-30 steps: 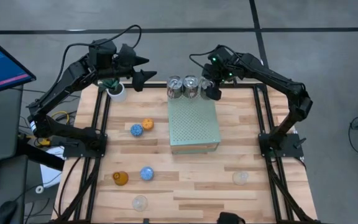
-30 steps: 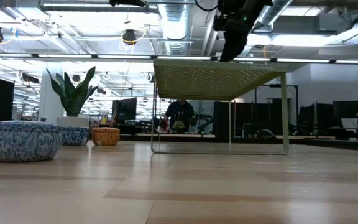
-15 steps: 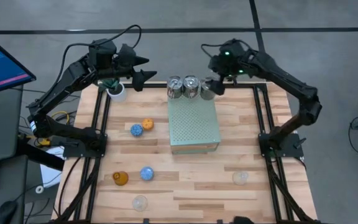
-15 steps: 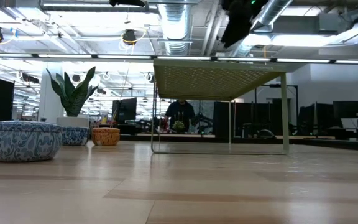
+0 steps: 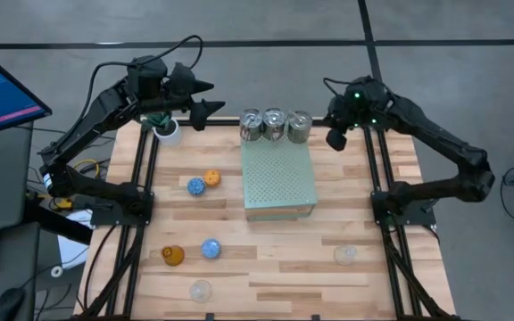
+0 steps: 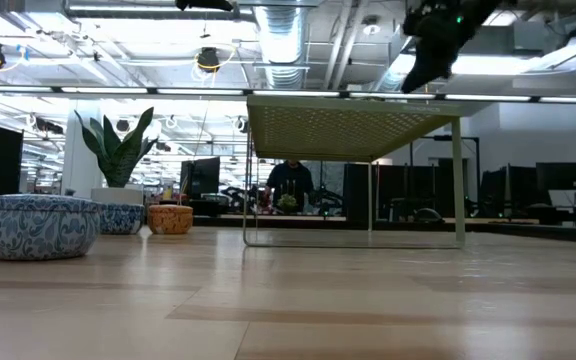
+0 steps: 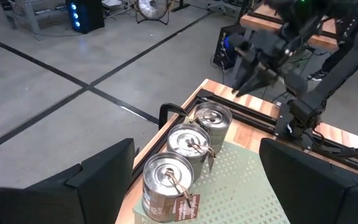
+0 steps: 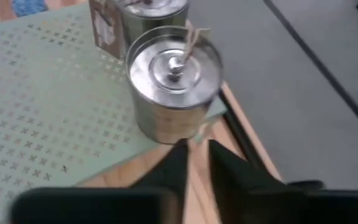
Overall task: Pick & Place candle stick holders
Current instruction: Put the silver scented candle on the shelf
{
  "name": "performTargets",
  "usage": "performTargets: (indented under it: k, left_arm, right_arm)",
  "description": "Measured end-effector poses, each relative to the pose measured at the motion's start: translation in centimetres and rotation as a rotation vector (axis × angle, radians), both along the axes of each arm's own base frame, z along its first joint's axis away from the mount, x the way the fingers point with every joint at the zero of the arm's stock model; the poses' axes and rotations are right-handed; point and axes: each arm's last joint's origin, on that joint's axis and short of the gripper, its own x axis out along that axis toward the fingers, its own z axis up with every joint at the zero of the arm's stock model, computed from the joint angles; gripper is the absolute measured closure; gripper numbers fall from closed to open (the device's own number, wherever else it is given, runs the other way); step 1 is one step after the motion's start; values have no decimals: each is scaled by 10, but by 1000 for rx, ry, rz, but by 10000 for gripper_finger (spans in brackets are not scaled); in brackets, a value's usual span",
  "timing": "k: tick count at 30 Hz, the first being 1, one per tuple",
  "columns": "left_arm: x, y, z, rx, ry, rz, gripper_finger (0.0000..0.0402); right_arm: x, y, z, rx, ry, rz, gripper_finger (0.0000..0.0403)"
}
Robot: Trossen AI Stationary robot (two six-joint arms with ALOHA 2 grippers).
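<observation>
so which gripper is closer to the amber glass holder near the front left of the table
Left. The left gripper hangs over the table's far left edge, several holders away from the amber glass holder; the right gripper is at the far right edge, farther off diagonally.

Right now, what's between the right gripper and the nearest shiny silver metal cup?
Nothing. In the high view, only bare wooden tabletop separates the right gripper from the shiny silver metal cup at the pale-green perforated block's corner.

A second shiny silver metal cup [image 8: 143,9] is cut off by the right wrist view's edge, its tagged side and part of its lid showing.
</observation>
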Motion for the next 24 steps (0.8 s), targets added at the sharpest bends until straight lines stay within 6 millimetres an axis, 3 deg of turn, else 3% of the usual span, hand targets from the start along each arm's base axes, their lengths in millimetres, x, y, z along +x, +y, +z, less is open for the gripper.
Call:
performTargets:
  k: [3,10,18,24]
  left_arm:
    - [0,0,0,-2,-1,4,56]
    - [0,0,0,-2,-1,5,56]
    - [0,0,0,-2,0,5,56]
    - [0,0,0,-2,0,4,56]
  right_arm:
    - [5,-3,-13,35,3,16,393]
    - [24,-14,-31,60,35,36,366]
    - [37,-25,-40,55,15,47,386]
    - [34,-25,-39,62,27,41,396]
